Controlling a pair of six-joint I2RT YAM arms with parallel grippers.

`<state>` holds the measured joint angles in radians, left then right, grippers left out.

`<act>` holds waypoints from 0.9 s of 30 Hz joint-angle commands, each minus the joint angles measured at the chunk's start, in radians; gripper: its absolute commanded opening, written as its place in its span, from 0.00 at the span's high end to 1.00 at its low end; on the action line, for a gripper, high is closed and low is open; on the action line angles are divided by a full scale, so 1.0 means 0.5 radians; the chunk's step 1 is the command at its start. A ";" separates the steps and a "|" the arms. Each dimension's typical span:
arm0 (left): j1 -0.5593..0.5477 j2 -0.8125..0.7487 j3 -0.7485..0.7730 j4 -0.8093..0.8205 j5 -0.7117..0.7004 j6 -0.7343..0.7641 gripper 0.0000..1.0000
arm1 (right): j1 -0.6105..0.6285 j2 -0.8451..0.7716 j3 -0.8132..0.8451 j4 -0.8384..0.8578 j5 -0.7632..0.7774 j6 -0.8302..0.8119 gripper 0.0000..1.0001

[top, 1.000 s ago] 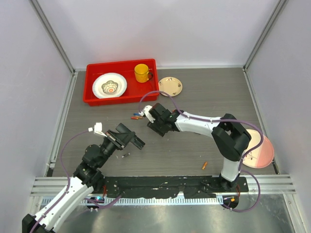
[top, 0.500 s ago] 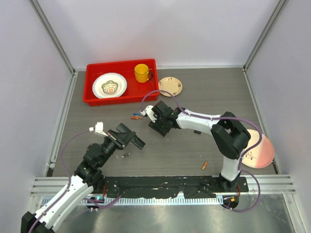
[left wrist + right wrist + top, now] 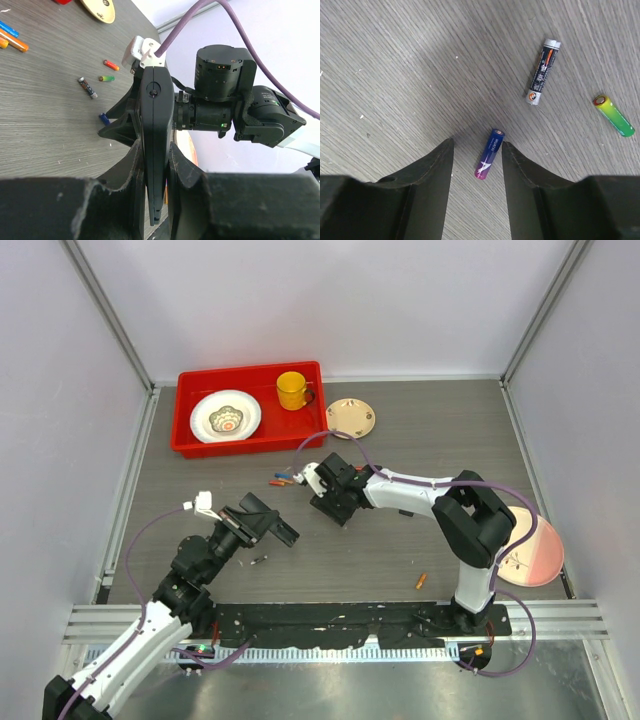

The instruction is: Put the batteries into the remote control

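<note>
Forward of the red tray (image 3: 250, 448), toward the arm bases, the left gripper (image 3: 156, 165) has its jaws clamped on the remote control (image 3: 155, 115). The remote stands edge-on in the left wrist view, so its battery bay is hidden, and whether the back cover is off cannot be told. Closer to the tray, off its right front corner, the right gripper (image 3: 476, 145) points down at the tabletop (image 3: 450, 440). Its jaws are apart, straddling a purple battery (image 3: 489, 161) that lies flat between the tips and touches neither of them. A black battery (image 3: 543, 71) and a green battery (image 3: 614, 116) lie loose just beyond it, and a small cluster of batteries (image 3: 283, 480) lies just in front of the tray's front wall. One orange battery (image 3: 421, 581) lies well apart from the tray, toward the right arm's base. Judged from this layout, the task is at an early stage: the remote is lifted and presented, but every battery in view lies on the tabletop and none is seen seated in the remote. What appears to be left is closing on the purple battery, carrying it to the remote, seating it, and doing the same with a further battery.
</note>
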<state>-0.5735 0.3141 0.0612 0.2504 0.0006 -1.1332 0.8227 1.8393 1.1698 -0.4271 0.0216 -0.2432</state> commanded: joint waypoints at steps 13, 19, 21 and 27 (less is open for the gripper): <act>0.009 0.022 0.025 0.134 -0.007 0.018 1.00 | -0.007 0.031 -0.029 -0.002 0.003 0.385 0.62; 0.009 0.077 0.028 0.186 -0.007 0.018 1.00 | -0.022 0.055 0.004 -0.057 -0.079 0.437 0.62; 0.006 0.083 0.028 0.196 -0.007 0.014 1.00 | -0.025 0.070 0.010 -0.078 -0.086 0.437 0.63; 0.006 0.102 0.025 0.199 -0.007 0.018 1.00 | -0.059 0.089 -0.020 -0.103 -0.126 0.526 0.88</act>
<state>-0.5735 0.3576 0.0612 0.2836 0.0006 -1.1355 0.8024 1.8484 1.1706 -0.4358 -0.0208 -0.0254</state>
